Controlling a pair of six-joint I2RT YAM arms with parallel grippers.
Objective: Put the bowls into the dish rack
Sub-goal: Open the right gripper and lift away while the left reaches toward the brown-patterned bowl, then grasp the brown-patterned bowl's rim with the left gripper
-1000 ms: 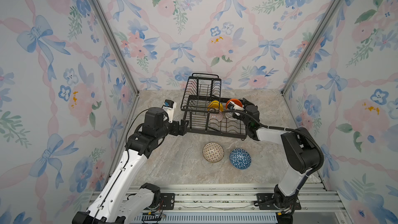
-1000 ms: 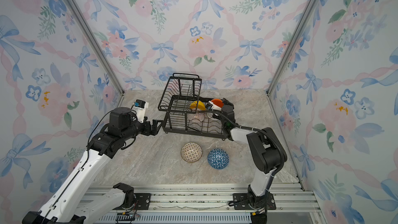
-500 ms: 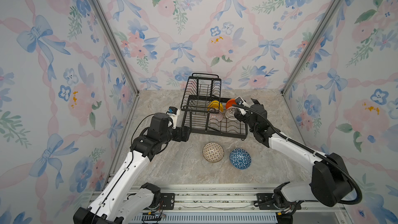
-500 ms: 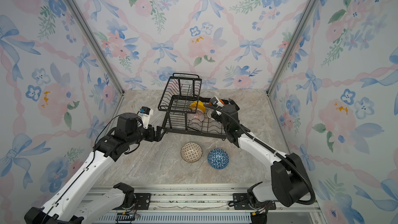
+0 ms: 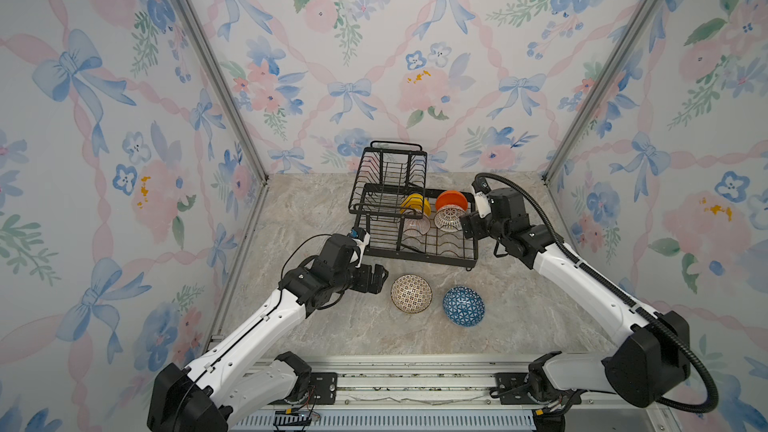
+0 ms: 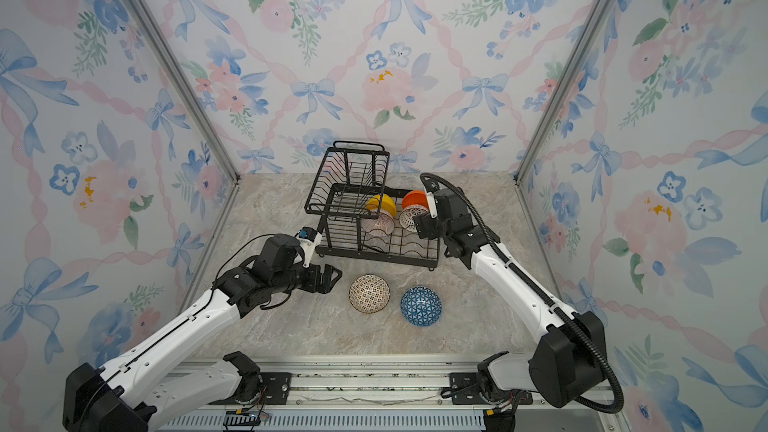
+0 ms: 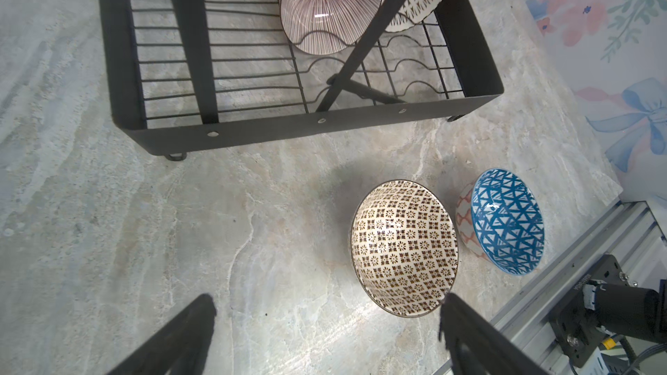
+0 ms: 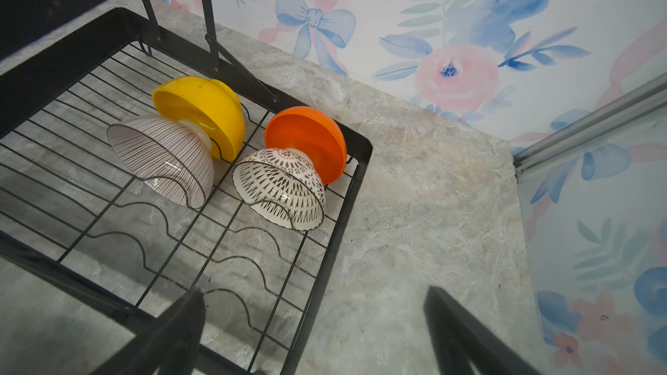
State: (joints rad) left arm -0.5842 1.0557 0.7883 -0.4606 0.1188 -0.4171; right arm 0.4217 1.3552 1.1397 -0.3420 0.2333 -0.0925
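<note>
Top views, centre of frame: large black wire two-tier dish rack (image 5: 415,253) stands on the grey marbled tabletop (image 5: 332,330), upper basket toward the back wall.

Lower tray, right half, four bowls on edge in two pairs:
- plain yellow bowl (image 5: 413,203) behind, pale pink-striped bowl (image 5: 415,226) in front, its foot against the yellow one
- plain orange bowl (image 5: 451,200) behind, white bowl with brown lattice (image 5: 448,218) in front, foot against the orange
- the tray slots nearer the camera are bare

Tabletop below the rack, two bowls outside it:
- cream bowl with brown mosaic (image 5: 411,293), lower centre
- blue bowl with white triangles (image 5: 463,306) just right of it; tipped on its side, and the left wrist view shows its patterned inside. The two do not touch.

Left gripper (image 5: 379,279): lower centre, just left of the mosaic bowl, apart from it. Jaws spread wide, nothing between them.

Right gripper (image 6: 419,224): at the rack's right edge, near the lattice bowl. In the right wrist view its jaws stand wide apart and empty.
</note>
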